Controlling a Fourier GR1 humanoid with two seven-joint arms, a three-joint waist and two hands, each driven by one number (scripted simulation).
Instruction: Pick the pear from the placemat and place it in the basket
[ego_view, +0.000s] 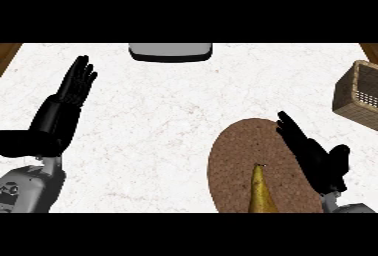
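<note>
Pear: the yellow-green tapered pear (260, 192) lies on the brown oval woven placemat (240, 150), at its near end, stem tip pointing away from the robot; its broad end runs out of view at the lower edge.
Placemat: it sits on the white speckled stone table (170, 125), right of centre.
Basket: the tan wicker basket (357, 94) stands at the table's right edge, well apart from the pear and beyond it.
Right hand: the robot's black right hand (317, 155) hovers over the placemat's right side, just beside the pear, fingers (291, 129) straight and apart, thumb out, holding nothing.
Left hand: the black left hand (63, 110) rests open at the left of the view, fingers up.
Other: a grey rounded object (170, 51) sits at the far edge; what it is I cannot tell.
Step in hand: reaching for the pear, by my judgement; no grasp is made yet.
Doing it well: bring the right hand left and nearer, so the palm comes over the fruit's thick body and not the thin neck, which would likely slip out of a grasp. Close fingers and thumb on opposite flanks, across the long axis.
Caution: the pear may roll on the mat if nudged from one side; lift straight up before swinging right toward the basket.
</note>
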